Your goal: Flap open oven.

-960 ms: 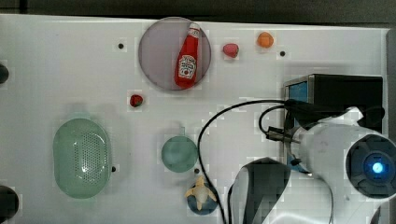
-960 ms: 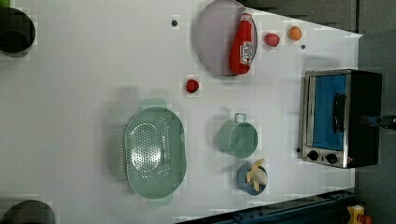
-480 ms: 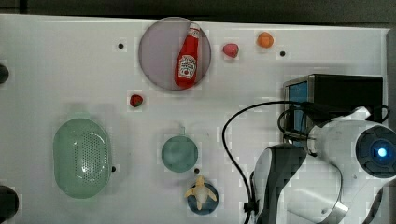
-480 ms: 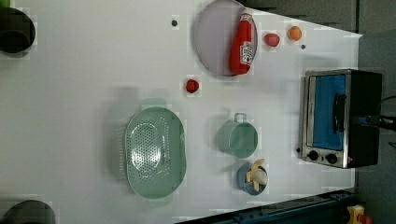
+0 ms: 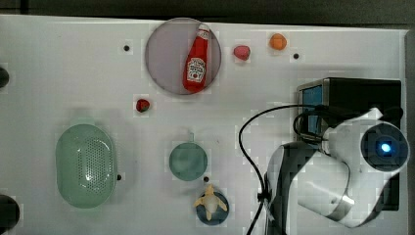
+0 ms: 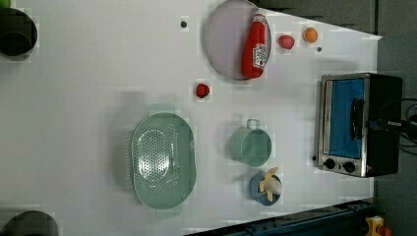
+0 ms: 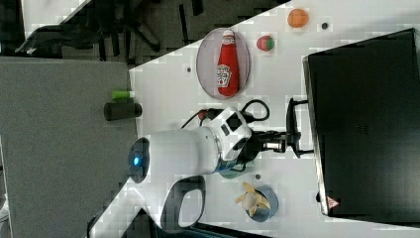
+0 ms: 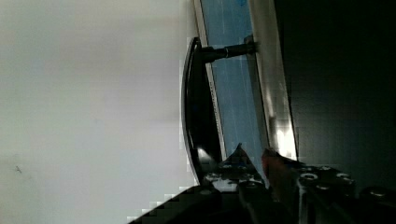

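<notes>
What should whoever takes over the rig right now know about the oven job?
Claw: nearing the oven's handle, fingers narrowly parted; a real grip can't be confirmed.
Oven: at the table's edge on the left view's right, door shut and flush with the frame.
Under way: the approach to the handle.
Left: reach the handle, then flap the door open.

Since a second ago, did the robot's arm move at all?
Yes. In the top view the arm has swung toward the top view's right, so it now covers more of the oven, which stayed put on the table.
</notes>
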Tool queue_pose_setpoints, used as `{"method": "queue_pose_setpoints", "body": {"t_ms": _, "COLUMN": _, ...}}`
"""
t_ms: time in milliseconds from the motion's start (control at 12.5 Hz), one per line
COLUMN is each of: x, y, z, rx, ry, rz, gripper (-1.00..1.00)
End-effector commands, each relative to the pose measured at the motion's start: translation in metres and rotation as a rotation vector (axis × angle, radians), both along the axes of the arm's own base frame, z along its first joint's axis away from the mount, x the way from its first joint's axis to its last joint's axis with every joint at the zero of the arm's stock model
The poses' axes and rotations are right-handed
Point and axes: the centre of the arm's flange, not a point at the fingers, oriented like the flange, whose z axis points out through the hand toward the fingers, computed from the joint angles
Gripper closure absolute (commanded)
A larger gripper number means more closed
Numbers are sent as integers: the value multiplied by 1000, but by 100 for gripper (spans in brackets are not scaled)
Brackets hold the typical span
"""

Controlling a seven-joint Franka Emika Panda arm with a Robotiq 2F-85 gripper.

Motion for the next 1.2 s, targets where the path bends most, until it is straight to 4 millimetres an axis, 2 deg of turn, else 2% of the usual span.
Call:
{"method": "queue_pose_setpoints", "body": {"t_ms": 80, "x": 5, "y": 0, "z": -17, "rx": -8, "ry": 0, "rz": 37, "gripper": 65}}
{"method": "queue_pose_setpoints", "body": {"t_ms": 400, "x": 11, "y": 7, "z": -38, "rx": -14, "ry": 24, "rz": 56, "gripper": 65}}
{"method": "queue_pose_setpoints", "body": {"t_ms": 640, "x": 16, "y": 19, "z": -41, "rx": -11, "ry": 32, "rz": 80, "gripper": 65}}
{"method": "queue_pose_setpoints", "body": {"t_ms": 1200, "x": 31, "y": 94, "z": -67, "rx": -141, "ry": 104, "rz": 132, "gripper": 65}}
